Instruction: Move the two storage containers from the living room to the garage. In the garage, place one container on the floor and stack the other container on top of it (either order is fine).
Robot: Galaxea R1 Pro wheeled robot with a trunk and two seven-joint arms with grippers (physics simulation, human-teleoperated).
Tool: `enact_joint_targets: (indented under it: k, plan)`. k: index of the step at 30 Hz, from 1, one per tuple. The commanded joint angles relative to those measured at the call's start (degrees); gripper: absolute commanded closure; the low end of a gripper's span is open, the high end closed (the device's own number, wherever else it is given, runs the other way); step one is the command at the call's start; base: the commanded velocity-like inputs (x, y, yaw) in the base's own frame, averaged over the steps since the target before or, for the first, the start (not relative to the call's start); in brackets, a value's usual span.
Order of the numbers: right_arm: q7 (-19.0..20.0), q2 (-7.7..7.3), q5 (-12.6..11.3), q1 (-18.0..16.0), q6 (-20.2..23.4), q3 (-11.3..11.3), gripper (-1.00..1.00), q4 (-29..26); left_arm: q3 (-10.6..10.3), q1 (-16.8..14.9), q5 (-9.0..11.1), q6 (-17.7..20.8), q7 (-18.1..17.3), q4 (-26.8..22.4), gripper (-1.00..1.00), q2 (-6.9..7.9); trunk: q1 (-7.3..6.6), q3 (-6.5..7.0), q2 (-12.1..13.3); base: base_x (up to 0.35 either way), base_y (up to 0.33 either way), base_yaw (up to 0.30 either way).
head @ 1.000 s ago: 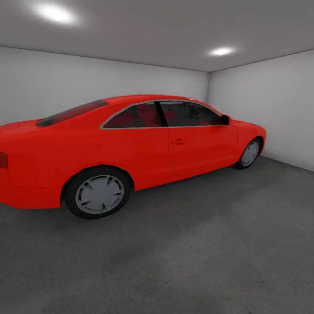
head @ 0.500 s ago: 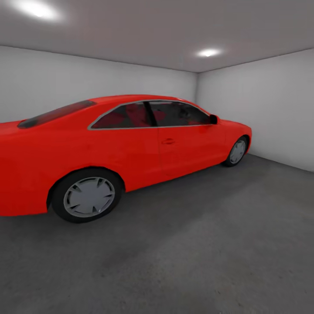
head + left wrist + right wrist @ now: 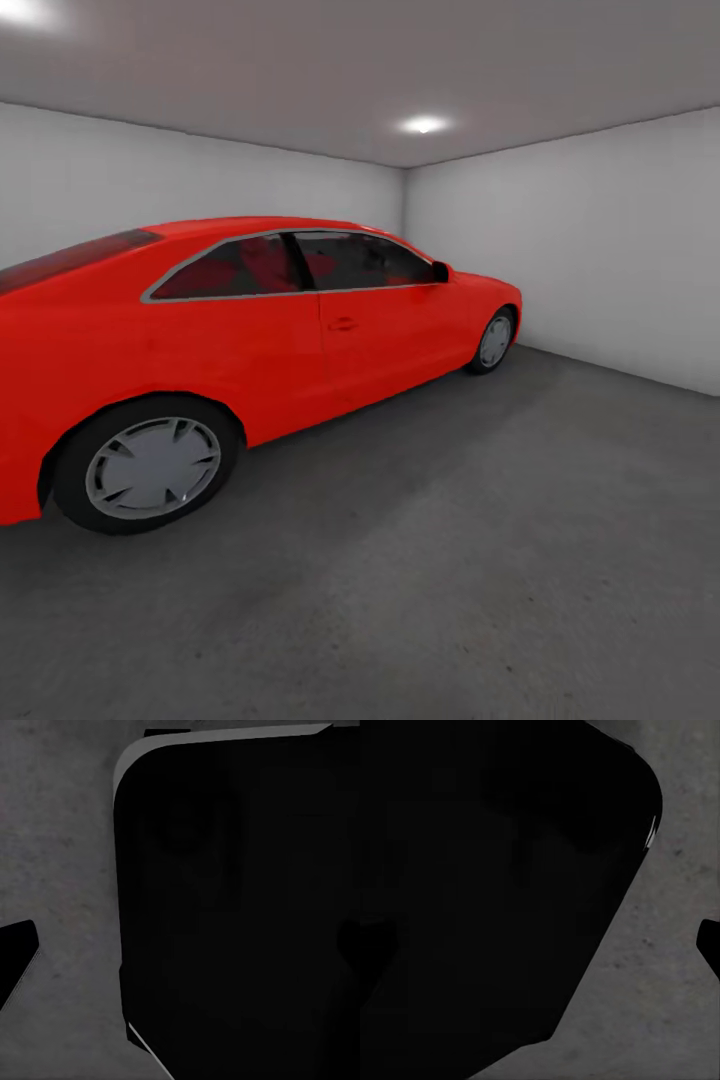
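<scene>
I am in the garage, and the two storage containers are out of view. The rough dark grey floor spreads out in front of me in the head view. In the left wrist view a dark fingertip pokes in at the frame's edge over the concrete, beside a large black rounded body. The right wrist view has a similar black mass and a small dark fingertip over grey concrete. Neither wrist view lets me judge whether the jaws are open or shut.
A red coupe car stands along the left, its rear wheel nearest me. White-grey walls close the room at the back and right. Bare concrete stretches between the car and the right wall.
The whole head view has swung to the right: the car has slid leftwards in the picture and its tail has left the frame. More of the right wall shows now.
</scene>
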Motion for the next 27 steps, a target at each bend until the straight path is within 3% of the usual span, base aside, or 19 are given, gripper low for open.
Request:
enact_joint_targets:
  k: [1, 27]
  plan:
    - [0.1, 0.00, -0.3, 0.0, -0.2, 0.3, -1.00, 0.0, 0.0, 0.0, 0.0, -0.1, 0.0, 0.0, -1.00, 0.01, 0.00, -0.04, 0.0, 0.000, 0.000, -0.283]
    - [0.1, -0.08, -0.3, 0.0, -0.2, 0.3, -1.00, 0.0, 0.0, 0.0, 0.0, -0.1, 0.0, 0.0, -1.00, 0.01, 0.00, -0.04, 0.0, 0.000, 0.000, -0.283]
